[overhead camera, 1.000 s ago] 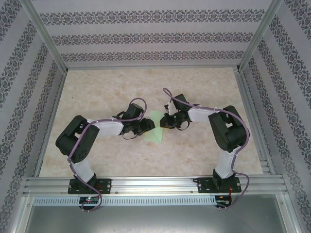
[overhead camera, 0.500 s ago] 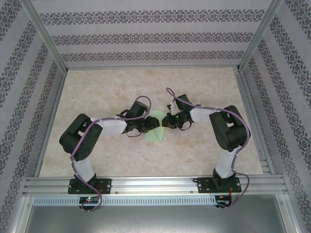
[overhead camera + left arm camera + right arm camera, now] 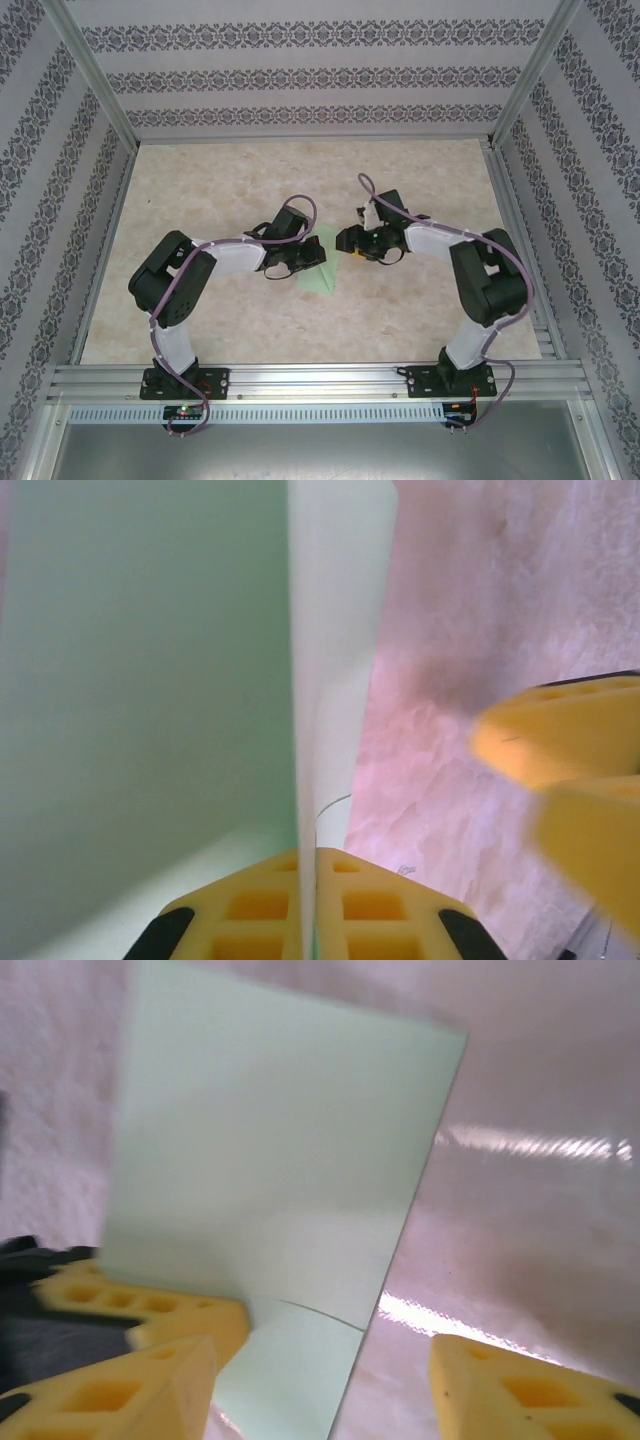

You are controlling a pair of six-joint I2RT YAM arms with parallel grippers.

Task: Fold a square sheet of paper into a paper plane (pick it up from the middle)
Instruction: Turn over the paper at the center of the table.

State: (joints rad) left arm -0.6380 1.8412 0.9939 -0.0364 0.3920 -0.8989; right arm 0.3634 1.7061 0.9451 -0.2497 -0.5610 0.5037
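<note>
- Top external: L arm's left gripper and R arm's right gripper face each other mid-bench, near but apart. Pale-green paper sheet sits between and just below them, its low corner on the bench and its upper part up at the left gripper's tips.
- Left wrist: left gripper is clenched on the paper sheet. Yellow pads are pressed together w/ the sheet's edge pinched between them. Sheet stands edge-on and runs up the frame, w/ its broad green face to the left. Blurred yellow fingers of the other gripper are at right, off the sheet.
- Right wrist: right gripper is released, jaws wide apart, w/ no contact on the paper seen. Paper sheet is tilted ahead of it, w/ a curved lower flap. Its lower-left corner is nipped by a yellow pad.
</note>
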